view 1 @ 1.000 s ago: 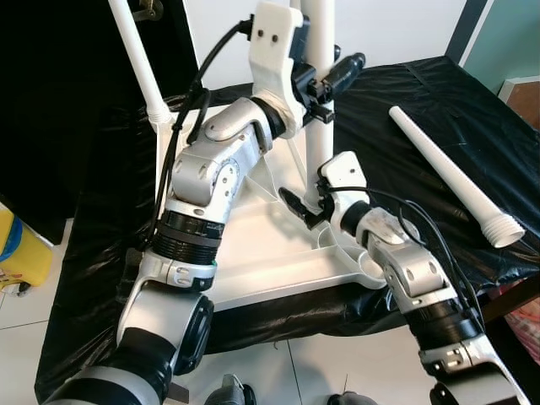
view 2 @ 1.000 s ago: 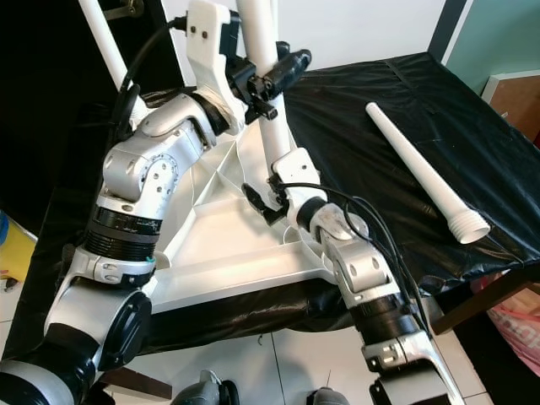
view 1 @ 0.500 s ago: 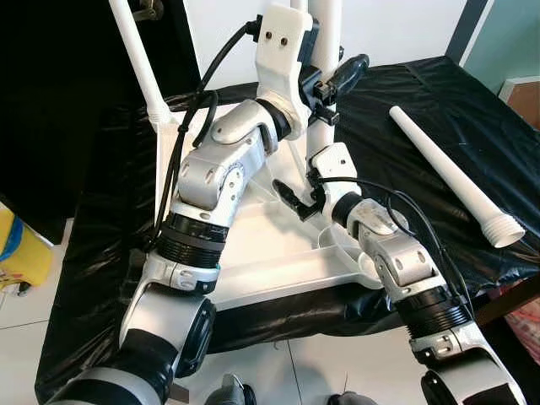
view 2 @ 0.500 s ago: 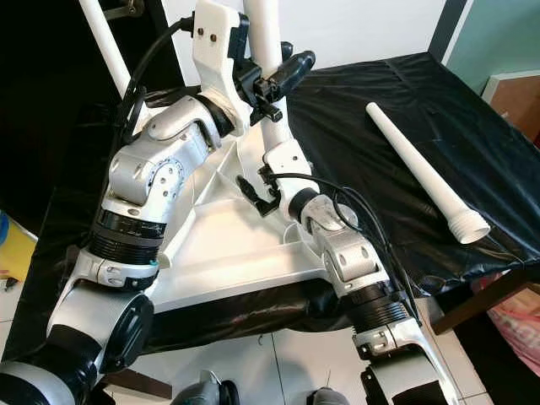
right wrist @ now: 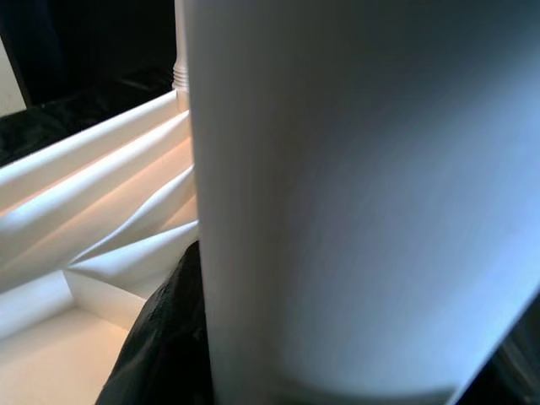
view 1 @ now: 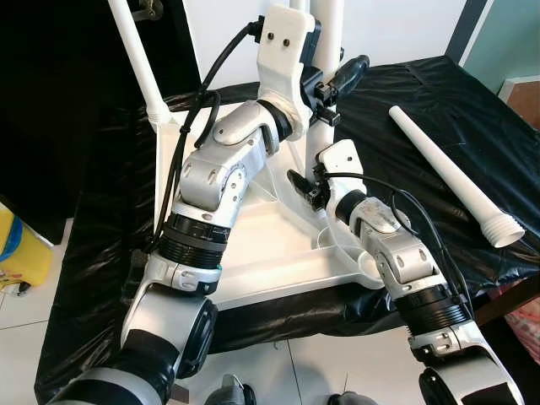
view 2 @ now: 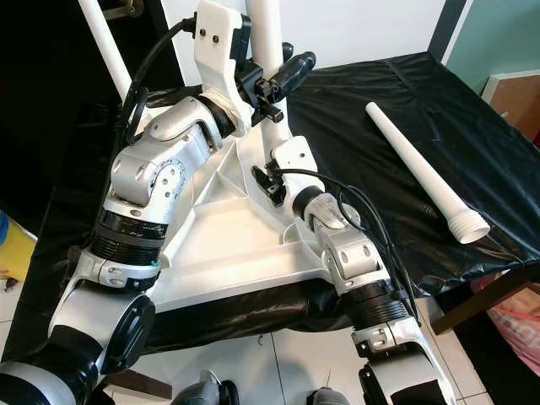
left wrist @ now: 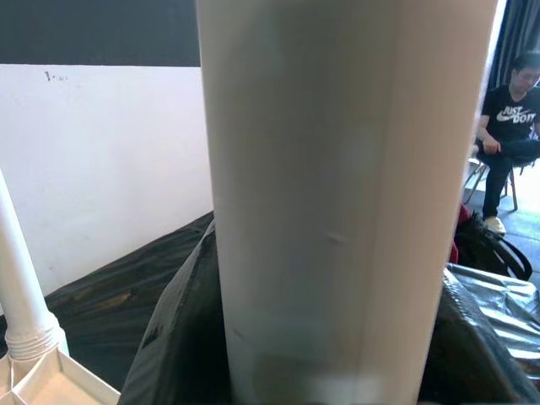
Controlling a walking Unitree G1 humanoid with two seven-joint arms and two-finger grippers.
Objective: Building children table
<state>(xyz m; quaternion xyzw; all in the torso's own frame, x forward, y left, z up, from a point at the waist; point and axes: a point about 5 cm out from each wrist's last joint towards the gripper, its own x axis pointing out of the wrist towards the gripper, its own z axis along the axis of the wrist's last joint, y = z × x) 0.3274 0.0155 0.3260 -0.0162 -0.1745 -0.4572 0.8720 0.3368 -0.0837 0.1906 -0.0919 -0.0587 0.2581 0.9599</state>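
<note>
The white table top (view 1: 253, 253) lies upside down on a black-covered surface. An upright white table leg (view 1: 319, 139) is held up near its near right corner. High on that leg, my left gripper (view 1: 331, 78) is shut on it; the leg (left wrist: 337, 211) looms close in the left wrist view. My right gripper (view 1: 309, 187) grips the same leg low down, and the leg (right wrist: 354, 202) stands right before the right wrist camera. A second leg (view 1: 135, 59) stands in the back left corner. A loose leg (view 1: 447, 173) lies on the cover to the right.
The black plastic cover (view 1: 405, 101) drapes over the front edge, with tiled floor below. A yellow object (view 1: 17, 253) sits on the floor at the left. A wooden box (view 1: 519, 89) stands at the far right. A person (left wrist: 510, 110) sits in the background.
My right gripper has shifted a little by the upright leg and closed in on it. My left arm has barely moved with its grip unchanged.
</note>
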